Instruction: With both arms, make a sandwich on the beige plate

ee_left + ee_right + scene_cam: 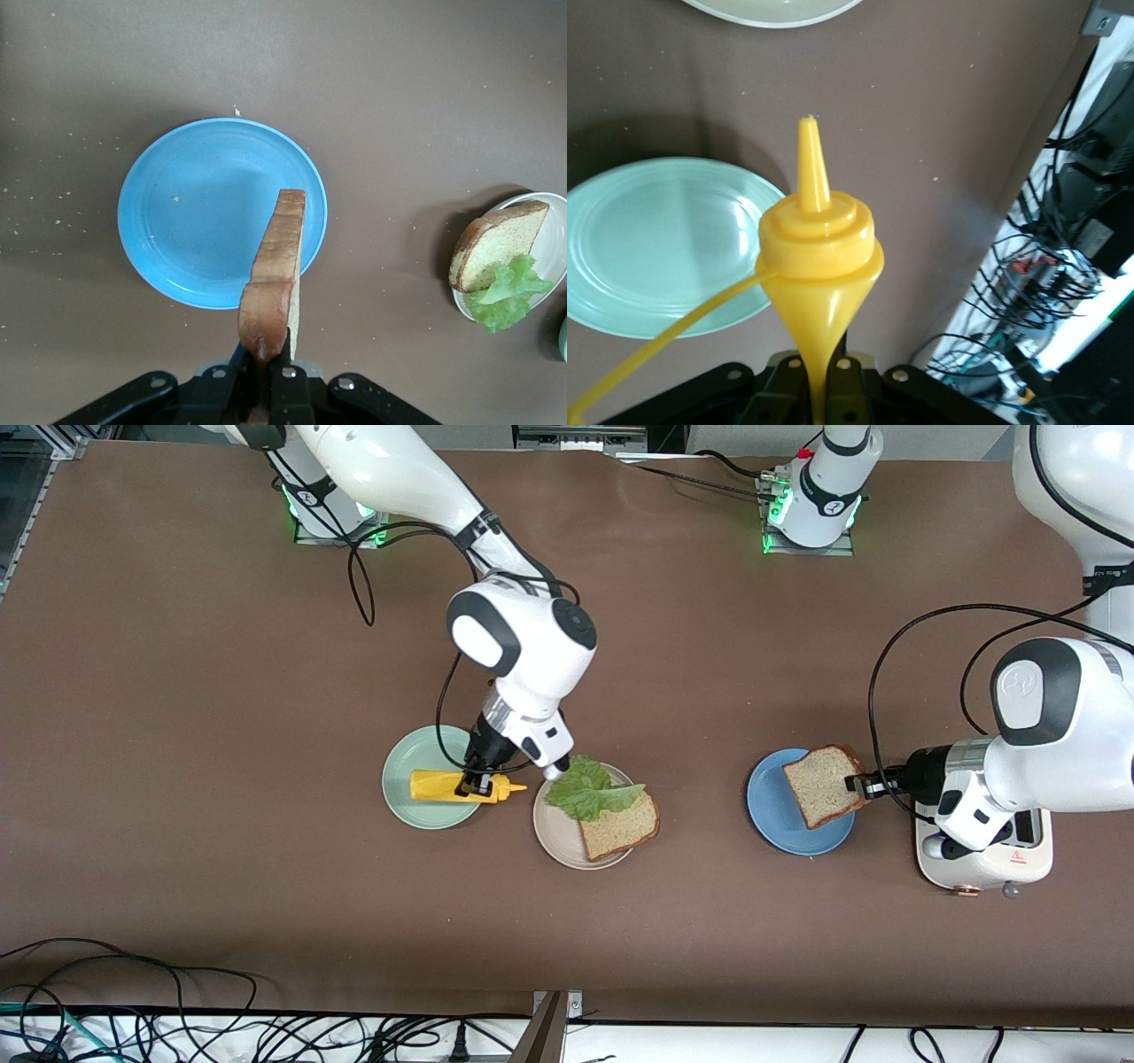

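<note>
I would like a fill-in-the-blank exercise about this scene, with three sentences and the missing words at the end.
1. The left gripper holds a bread slice above the ____ plate.
2. The right gripper is shut on a ____ squeeze bottle over the mint green plate.
3. On the beige plate, a lettuce leaf lies on one slice of ____.

Missing words: blue; yellow; bread

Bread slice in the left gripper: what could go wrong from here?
1. The left gripper pinches the bread slice by one crust edge over the blue plate; it may sag or tear.
2. The lettuce overhangs the beige plate, so the top slice could land crooked.
3. The right gripper squeezes the mustard bottle, which might leak.
</note>
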`<state>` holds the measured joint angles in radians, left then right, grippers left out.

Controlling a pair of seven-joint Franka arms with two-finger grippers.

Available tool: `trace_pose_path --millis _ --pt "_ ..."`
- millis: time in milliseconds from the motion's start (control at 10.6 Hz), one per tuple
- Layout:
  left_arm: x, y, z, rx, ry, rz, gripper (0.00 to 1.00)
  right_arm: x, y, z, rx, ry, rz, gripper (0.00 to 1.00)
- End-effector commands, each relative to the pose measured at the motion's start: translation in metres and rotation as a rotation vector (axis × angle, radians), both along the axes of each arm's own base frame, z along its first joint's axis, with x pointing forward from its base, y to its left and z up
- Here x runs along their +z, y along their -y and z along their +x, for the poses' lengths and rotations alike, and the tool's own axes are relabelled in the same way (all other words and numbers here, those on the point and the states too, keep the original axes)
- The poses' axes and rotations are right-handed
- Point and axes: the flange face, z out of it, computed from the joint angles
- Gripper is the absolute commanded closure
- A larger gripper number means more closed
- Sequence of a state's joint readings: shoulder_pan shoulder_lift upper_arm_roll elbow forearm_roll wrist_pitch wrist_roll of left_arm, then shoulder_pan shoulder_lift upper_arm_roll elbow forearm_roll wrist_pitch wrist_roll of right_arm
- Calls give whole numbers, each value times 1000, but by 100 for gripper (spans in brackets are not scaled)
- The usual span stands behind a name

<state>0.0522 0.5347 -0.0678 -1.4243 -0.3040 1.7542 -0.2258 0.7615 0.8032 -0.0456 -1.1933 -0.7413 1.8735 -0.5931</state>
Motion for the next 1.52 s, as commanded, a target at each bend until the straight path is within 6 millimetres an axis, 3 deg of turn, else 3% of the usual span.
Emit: trace_pose_path --millis 0,190,379,853,1137,1422 --pt "9 -2 -1 -27 3 18 100 1 -10 0 33 68 -109 100" --pt "9 -2 -1 -27 3 18 100 -27 -21 -7 27 111 -133 100" --pt "9 -2 -1 -27 3 18 100 -32 -36 -15 71 152 -170 100" --pt "9 -2 -1 -26 3 17 100 -34 -46 -22 32 210 -133 100" --pt "9 -2 -1 -26 3 17 100 5 -20 -5 -137 220 22 100" --pt "9 -1 -1 -22 3 8 100 45 43 14 -338 81 197 100"
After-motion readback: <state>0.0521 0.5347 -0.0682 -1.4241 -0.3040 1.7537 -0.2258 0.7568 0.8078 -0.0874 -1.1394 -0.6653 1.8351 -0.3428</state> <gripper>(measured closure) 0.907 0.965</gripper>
